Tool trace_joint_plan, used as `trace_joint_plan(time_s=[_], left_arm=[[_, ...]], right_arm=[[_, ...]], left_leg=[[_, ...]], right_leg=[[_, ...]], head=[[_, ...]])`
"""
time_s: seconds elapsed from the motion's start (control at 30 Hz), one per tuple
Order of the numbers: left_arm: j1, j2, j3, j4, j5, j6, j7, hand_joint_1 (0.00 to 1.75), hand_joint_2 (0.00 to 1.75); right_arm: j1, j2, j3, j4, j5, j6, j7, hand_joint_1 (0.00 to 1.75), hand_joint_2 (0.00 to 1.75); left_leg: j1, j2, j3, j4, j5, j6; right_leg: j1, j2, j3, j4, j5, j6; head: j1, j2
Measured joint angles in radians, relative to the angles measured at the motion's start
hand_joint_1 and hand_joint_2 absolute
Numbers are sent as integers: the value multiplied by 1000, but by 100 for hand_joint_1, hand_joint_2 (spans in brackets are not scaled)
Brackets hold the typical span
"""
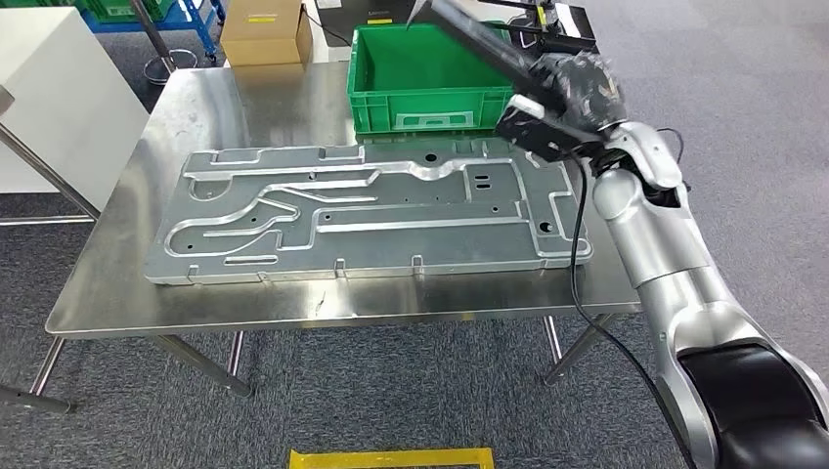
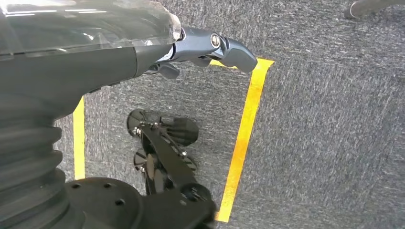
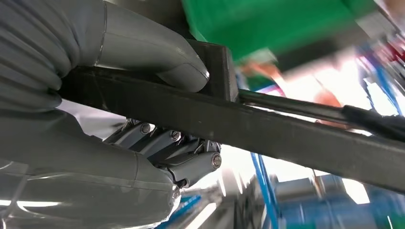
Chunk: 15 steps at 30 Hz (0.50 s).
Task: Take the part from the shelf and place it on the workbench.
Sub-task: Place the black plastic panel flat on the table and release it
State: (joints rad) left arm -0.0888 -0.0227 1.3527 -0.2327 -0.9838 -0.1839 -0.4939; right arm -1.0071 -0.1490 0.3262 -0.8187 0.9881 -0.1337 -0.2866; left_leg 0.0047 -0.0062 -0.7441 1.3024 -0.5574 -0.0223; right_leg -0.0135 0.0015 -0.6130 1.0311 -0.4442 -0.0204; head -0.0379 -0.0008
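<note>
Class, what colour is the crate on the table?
Green; the crate shows best in the head view.

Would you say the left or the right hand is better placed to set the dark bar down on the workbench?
Right. The right hand already grips the dark bar above the workbench, beside the green crate. The left hand hangs over the carpet, holding nothing.

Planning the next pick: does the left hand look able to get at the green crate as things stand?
Probably not: the left hand hangs over the carpet floor, far from the green crate at the workbench's far side.
</note>
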Motion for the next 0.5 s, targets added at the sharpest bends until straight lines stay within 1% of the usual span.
trace_joint_plan(time_s=[0.03,0.07,0.1,0.13,0.17,0.2,0.27,0.3,0.33,0.37,0.4,0.47,0.5], left_arm=[[0,0,0,0,1,-1,0,0,175],[0,1,0,0,1,-1,1,0,175],[-1,1,0,0,2,-2,2,0,175],[-2,3,0,0,4,-3,3,0,175],[-2,5,0,0,6,-4,4,0,175],[-3,6,0,0,7,-4,5,0,175],[-5,9,0,0,8,-4,4,0,175],[-5,10,0,0,8,-4,2,0,175],[-5,11,0,0,8,-4,-1,0,175],[-5,11,0,0,8,-4,-4,0,175],[-6,11,0,0,8,-4,-7,0,175],[-8,11,0,0,7,-4,-16,0,175],[-9,11,0,0,6,-4,-19,0,175]], right_arm=[[-15,9,27,58,37,4,13,155,175],[-26,18,53,108,68,9,23,155,175],[-36,26,77,154,95,15,29,155,175],[-44,35,99,194,119,20,33,155,175],[-52,44,119,230,142,25,34,155,175],[-60,52,138,263,165,30,34,155,175],[-70,65,180,317,216,39,33,155,175],[-72,71,202,339,239,42,33,155,175],[-72,76,222,358,258,43,33,155,175],[-73,81,241,375,273,41,32,155,175],[-74,86,257,390,284,36,31,155,175],[-69,97,283,418,302,18,26,155,175],[-64,102,294,430,310,9,22,155,175]], left_leg=[[0,0,-11,11,10,0],[0,0,-2,-19,40,2],[0,0,24,-84,81,6],[-1,0,57,-156,116,11],[-4,-1,86,-219,139,16],[-6,-1,104,-259,150,20],[-9,-1,112,-280,148,24],[-6,-1,114,-284,149,28],[-3,-1,118,-290,151,32],[0,0,121,-295,153,36],[3,0,125,-300,154,40],[2,0,126,-300,152,45],[2,0,126,-299,151,46]], right_leg=[[1,0,2,0,-1,-1],[1,0,5,0,-3,-1],[2,0,9,0,-6,0],[3,0,12,0,-9,1],[5,0,13,1,-11,4],[6,0,13,1,-12,7],[7,0,11,-1,-12,14],[8,-1,12,-2,-15,19],[8,-1,10,5,-22,23],[8,-1,1,27,-37,27],[8,-1,-18,70,-62,30],[5,0,-82,199,-118,35],[3,0,-112,253,-133,38]], head=[[0,0],[0,0],[0,0],[0,0],[0,0],[0,0],[0,0],[1,0],[1,0],[1,0],[1,0],[2,0],[2,0]])
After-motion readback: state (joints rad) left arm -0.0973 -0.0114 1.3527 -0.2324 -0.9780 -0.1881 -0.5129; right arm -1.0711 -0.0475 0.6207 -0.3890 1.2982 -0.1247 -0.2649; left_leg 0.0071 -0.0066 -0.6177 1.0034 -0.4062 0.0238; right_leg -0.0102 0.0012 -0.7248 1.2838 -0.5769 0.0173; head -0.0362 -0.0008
